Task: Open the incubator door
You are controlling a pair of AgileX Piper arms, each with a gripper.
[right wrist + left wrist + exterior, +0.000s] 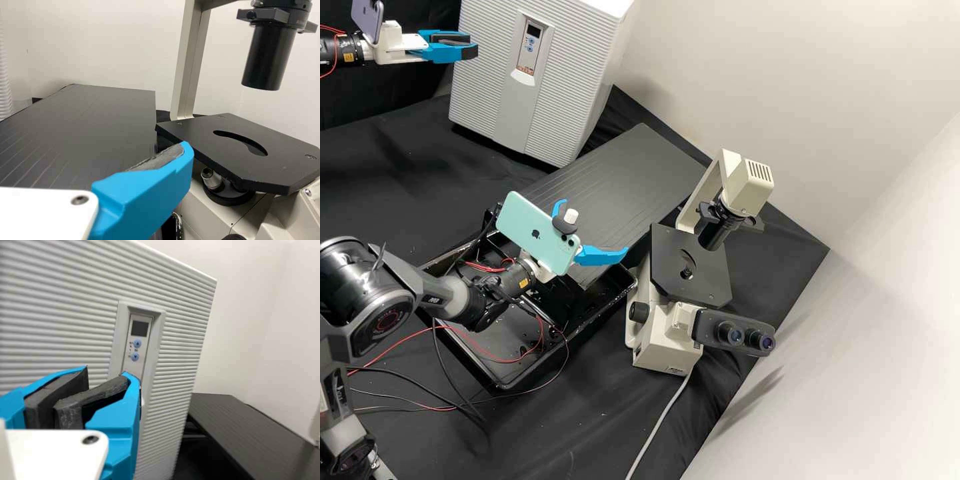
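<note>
**At eleven o'clock in the high view: closed incubator door (487, 93), empty gripper close by**

The pale, ribbed incubator (603, 80) stands upright on the black-draped bench (387, 160), its door shut. Between ten and eleven o'clock, the left gripper (473, 44) is clenched on nothing, in front of the ribbed face; whether it touches cannot be told. Just toward nine o'clock from the centre, the right gripper (595, 227) is spread wide and empty, well apart from the door.

The door looks like a broad, rigid panel, probably fairly heavy but free-swinging on its hinge, perhaps with a snug seal that resists at first. Its smooth plastic may be slippery. The likeliest hold is the small curved lip (523, 79) at six o'clock of the control panel (531, 47); hook or pinch it, then pull steadily outward. Gripping the shallow ribs would probably slip, and pressing the buttons (136, 350) should be avoided.
</note>
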